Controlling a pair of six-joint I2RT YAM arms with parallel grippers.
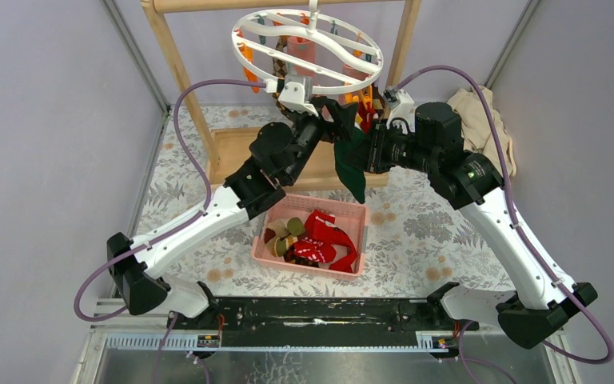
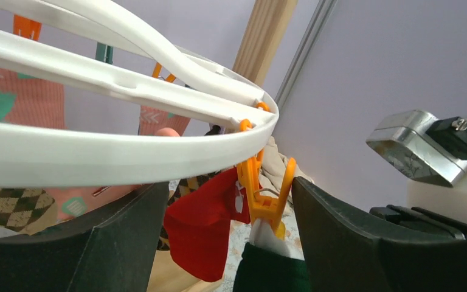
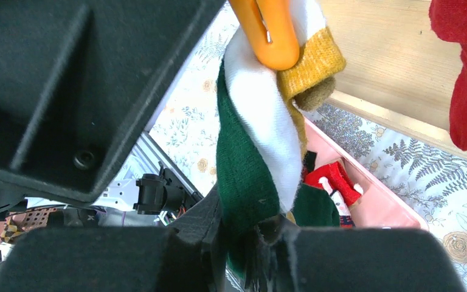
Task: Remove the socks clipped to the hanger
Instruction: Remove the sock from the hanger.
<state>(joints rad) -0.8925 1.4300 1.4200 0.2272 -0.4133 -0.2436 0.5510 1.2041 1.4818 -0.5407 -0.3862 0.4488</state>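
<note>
Left wrist view is showing your left gripper (image 2: 230, 196) open around the orange clip (image 2: 267, 204) at lower centre while your right gripper (image 3: 246, 244) is pinching its green sock (image 3: 243, 170), so pulling early is risking yanking the hanger (image 2: 127, 152) askew.

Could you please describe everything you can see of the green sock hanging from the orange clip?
The green sock is dark green knit with a white band and a mustard end, soft and twisted. The orange clip on the rim of the hanger pinches its top, and it hangs down from there. Its lower end is gripped between the fingers of the right tool.
</note>
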